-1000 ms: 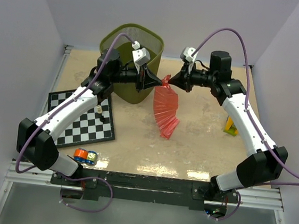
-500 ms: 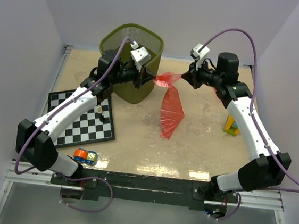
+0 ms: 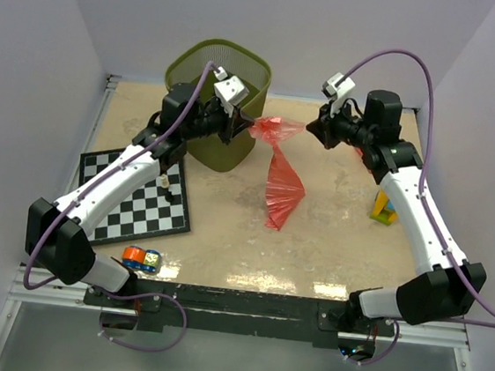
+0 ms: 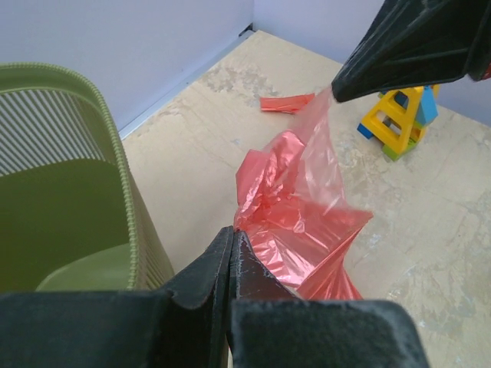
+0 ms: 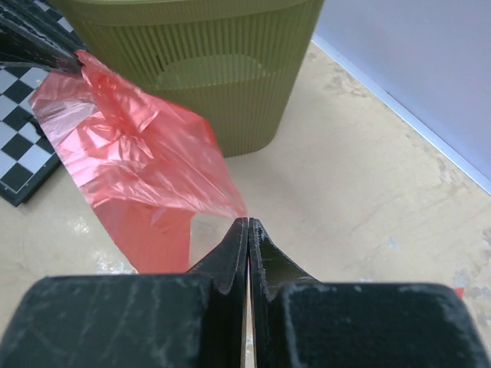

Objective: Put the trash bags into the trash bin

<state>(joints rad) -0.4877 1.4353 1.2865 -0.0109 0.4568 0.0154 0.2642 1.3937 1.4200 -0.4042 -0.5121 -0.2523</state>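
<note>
Now up off the counter (image 3: 329, 247): bag (image 3: 281, 185), pinched at two spots along its top edge. Left jaws shut on one end, just beside the bin (image 5: 230, 77) rim; right jaws shut on the other end, out over the counter's far middle. Stretched between the two, with the rest hanging in a pleated fan toward the counter's middle (touching it or just clear, cannot tell). Not yet in the bin.

Looks thin, crinkly and translucent: near weightless, limp, likely slippery, apt to tear under a harder pull or slide out of a shallow pinch. Best taken at the top hem, deep in the jaws. Probably wants lifting high so the hanging tail clears the rim.

Second bag, a small flat strip (image 4: 285, 102), lying on the counter toward the far edge.

Beige, mottled, matt counter, worn in patches. Boxed in by pale walls left, far and right. Bin at the far left corner. Chessboard (image 3: 136, 193) near the left edge, yellow-and-blue blocks (image 3: 383, 209) by the right edge, a small orange-and-blue thing (image 3: 141, 258) at the near left.
</note>
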